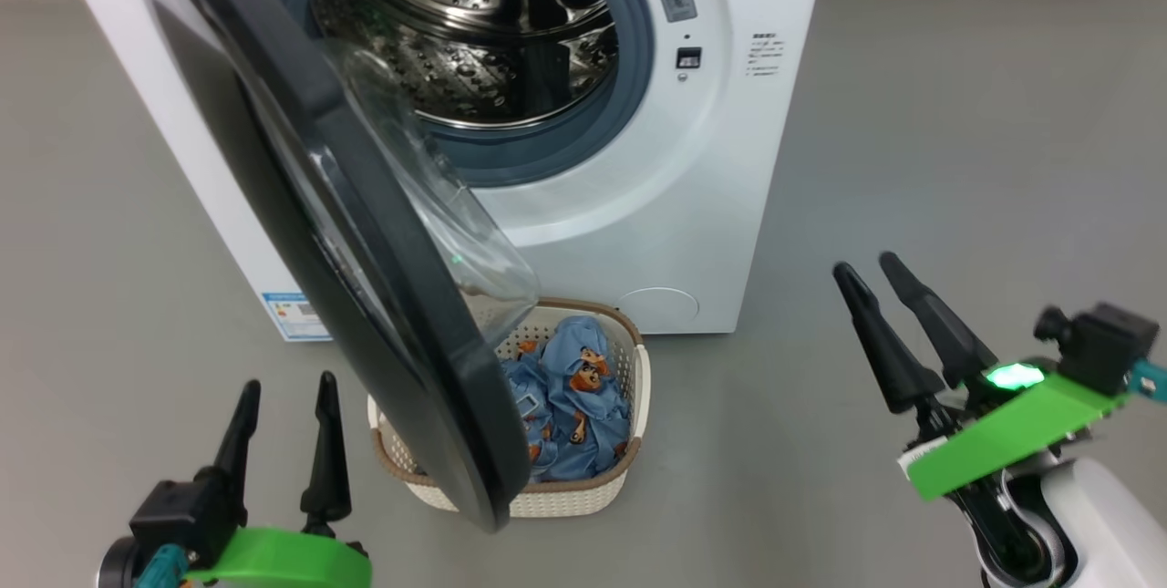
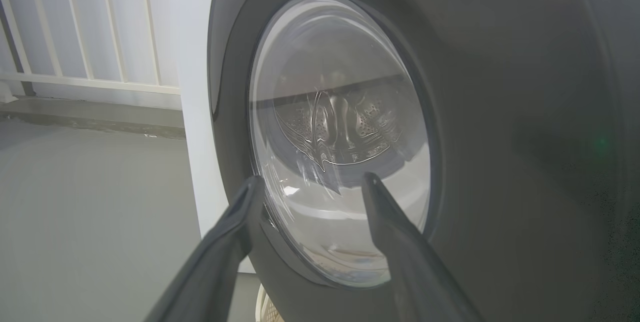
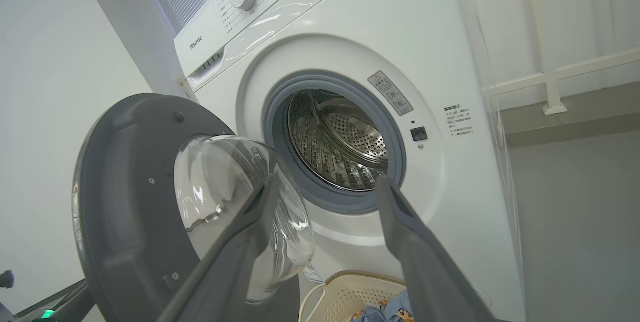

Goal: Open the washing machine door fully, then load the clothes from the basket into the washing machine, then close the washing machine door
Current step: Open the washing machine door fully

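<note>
- Glossy black rim around a bulging clear glass bowl: the large round washing machine door [image 1: 401, 342] stands swung out on the left side of the opening. It is nearly edge-on in your head view and hides the left part of the basket below it.
- You can see the big white front-loading washing machine [image 1: 693, 187] with its grey rubber gasket [image 1: 638, 41] and shiny perforated steel drum [image 1: 456, 23] exposed.
- The small cream-white perforated plastic basket [image 1: 638, 378], with its brown rim band, sits on the grey floor [image 1: 912, 159] just in front of the machine's base.
- The light blue clothes [image 1: 574, 387], printed with orange-brown figures, lie heaped inside that basket.
- Your left gripper [image 1: 288, 381] hovers low beside the door's outer face, jaws apart and holding nothing.
- Your right gripper [image 1: 863, 262] hangs well to the right of the basket, jaws apart and empty, pointing toward the machine.
</note>
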You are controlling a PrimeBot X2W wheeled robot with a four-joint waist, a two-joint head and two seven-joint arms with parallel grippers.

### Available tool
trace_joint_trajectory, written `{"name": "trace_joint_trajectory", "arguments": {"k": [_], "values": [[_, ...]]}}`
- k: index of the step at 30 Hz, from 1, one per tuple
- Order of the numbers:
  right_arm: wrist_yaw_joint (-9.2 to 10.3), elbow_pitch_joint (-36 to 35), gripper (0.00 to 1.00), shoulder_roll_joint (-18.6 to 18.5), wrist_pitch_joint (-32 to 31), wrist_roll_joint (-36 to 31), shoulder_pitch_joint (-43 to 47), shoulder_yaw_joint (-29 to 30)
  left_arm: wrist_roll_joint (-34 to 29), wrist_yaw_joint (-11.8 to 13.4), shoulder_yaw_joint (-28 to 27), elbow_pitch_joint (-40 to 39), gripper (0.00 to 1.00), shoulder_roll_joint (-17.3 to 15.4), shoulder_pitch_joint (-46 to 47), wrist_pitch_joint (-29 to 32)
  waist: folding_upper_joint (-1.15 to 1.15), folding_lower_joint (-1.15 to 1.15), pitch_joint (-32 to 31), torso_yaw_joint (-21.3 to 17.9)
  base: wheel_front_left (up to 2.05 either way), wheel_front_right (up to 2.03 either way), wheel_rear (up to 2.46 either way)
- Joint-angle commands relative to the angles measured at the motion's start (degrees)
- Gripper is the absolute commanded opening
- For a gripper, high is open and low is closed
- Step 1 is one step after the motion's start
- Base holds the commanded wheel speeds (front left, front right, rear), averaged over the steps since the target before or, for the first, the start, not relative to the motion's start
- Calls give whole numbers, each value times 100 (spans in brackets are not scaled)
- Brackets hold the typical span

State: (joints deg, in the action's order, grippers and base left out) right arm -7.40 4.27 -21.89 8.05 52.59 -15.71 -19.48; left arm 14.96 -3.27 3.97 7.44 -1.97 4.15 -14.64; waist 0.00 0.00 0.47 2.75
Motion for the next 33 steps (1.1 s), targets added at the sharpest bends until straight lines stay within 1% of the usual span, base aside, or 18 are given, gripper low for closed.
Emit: {"name": "trace_joint_trajectory", "arguments": {"k": [1, 6, 14, 17, 20, 26, 33], "values": [[-9, -30, 100, -22, 327, -234, 159, 24, 30, 35, -181, -178, 100, -90, 0, -36, 0, 0, -49, -94, 0, 0, 0], [-9, 294, 100, 136, 638, -870, 455, 367, 45, 48, -171, -203, 100, -90, -72, -36, 0, 0, -77, -165, 0, 0, 0], [-9, 530, 100, 357, 692, -2136, 621, 760, 55, 30, -170, -230, 100, -90, -90, -36, 0, 0, -73, -210, 0, 0, 0], [-9, 612, 100, 459, 693, -2410, 670, 858, 55, 22, -146, -225, 100, -90, -74, -36, 0, 0, -65, -186, 0, 0, 0], [-9, 653, 100, 516, 694, -2516, 685, 927, 49, 30, -133, -229, 100, -90, -61, -36, 0, 0, -60, -171, 0, 0, 0], [-9, 709, 100, 620, 694, -2824, 723, 1243, 55, 49, -105, -247, 100, -90, -29, -36, 0, 0, -49, -121, 0, 0, 0], [-9, 758, 100, 690, 695, -2938, 732, 1358, 56, 51, -101, -247, 100, -90, -21, -36, 0, 0, -45, -108, 0, 0, 0]]}}
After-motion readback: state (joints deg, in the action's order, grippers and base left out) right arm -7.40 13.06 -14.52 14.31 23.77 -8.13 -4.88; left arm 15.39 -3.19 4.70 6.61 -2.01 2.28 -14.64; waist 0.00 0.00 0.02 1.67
